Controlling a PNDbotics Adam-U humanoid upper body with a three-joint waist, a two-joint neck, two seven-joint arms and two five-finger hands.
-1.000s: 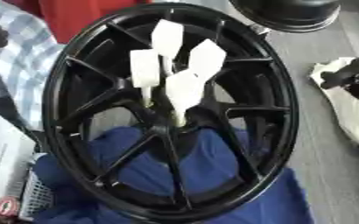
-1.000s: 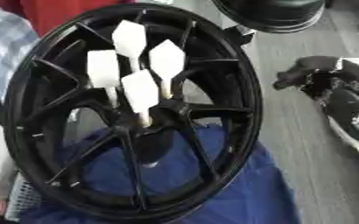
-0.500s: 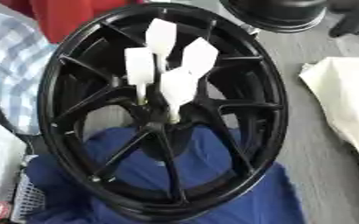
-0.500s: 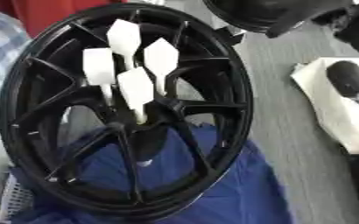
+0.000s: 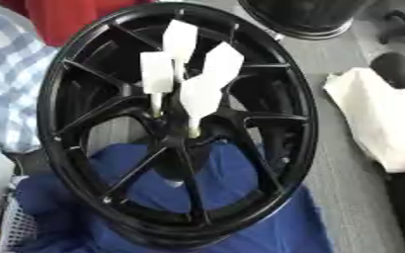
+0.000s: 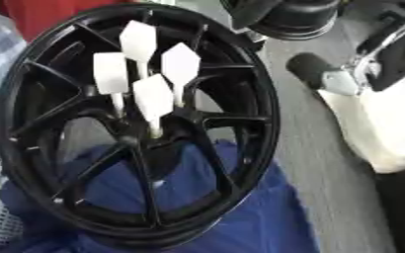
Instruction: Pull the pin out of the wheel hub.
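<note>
A black spoked wheel (image 5: pixel 49 129) lies tilted on a blue cloth (image 5: pixel 240 217). Several white pins with flat paddle-like tops stand upright in the hub (image 5: pixel 177 141); the nearest pin (image 5: pixel 201 98) is in front, with others (image 5: pixel 157 72) behind and beside it. My right hand (image 6: pixel 315 67), black with silver parts, comes in from the upper right. It hovers beside the wheel's right rim, apart from the pins and touching nothing I can see. My left hand shows in no view.
A white cloth (image 5: pixel 381 121) lies on the grey floor right of the wheel. Another black wheel (image 5: pixel 309 17) sits at the top. A checked fabric (image 5: pixel 16 79) and a red object (image 5: pixel 60 15) are at the left, and a mesh basket (image 5: pixel 7 228) at the lower left.
The whole picture has shifted, so the camera moved. My right hand, low over the white cloth before, now sits higher and a little nearer the rim. The pins stand as before.
</note>
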